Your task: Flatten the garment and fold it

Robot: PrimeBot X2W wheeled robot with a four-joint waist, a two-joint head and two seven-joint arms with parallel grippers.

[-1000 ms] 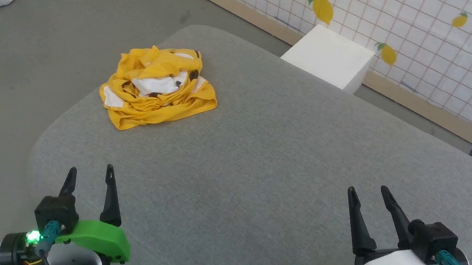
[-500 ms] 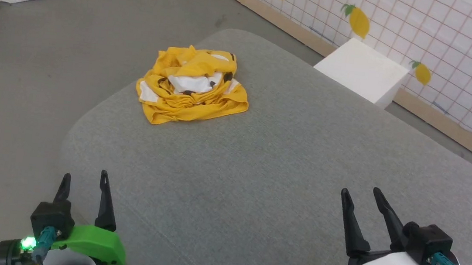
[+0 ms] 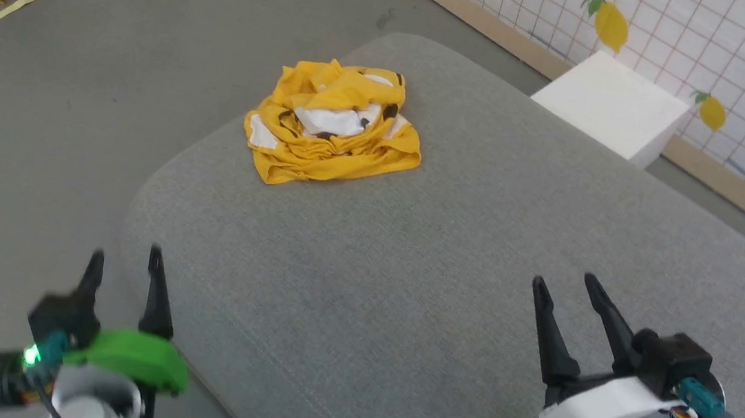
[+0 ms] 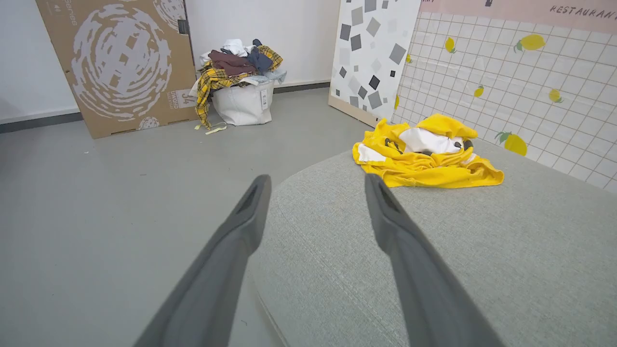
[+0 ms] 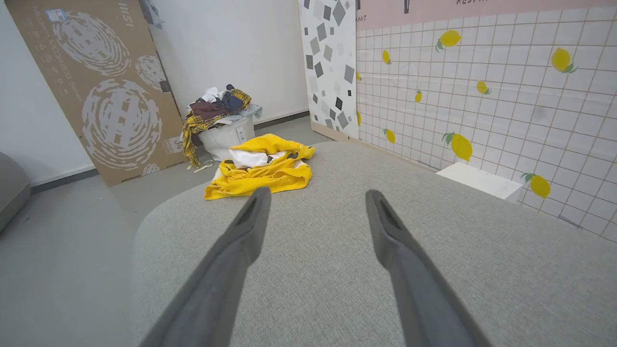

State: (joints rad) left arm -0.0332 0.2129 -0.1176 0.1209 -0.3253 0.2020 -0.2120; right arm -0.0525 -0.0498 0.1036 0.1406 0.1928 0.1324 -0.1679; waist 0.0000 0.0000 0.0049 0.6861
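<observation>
Crumpled garment (image 3: 334, 125) well ahead of both parted jaws

On the cardboard box (image 5: 96, 91) propped against the wall, the brand "MSI" is printed near the upper edge in the right wrist view. A line beginning "Modern" and ending "Series" is set along its side, but the model code between them cannot be read with certainty. A large "34" is shown on its corner label (image 4: 180, 99). "RESTAURAN", cut off by the frame edge, is lettered on the pink wall band (image 4: 506, 9). The tag (image 4: 264, 99) on the white bag (image 4: 238, 110) is too small to be read.
</observation>
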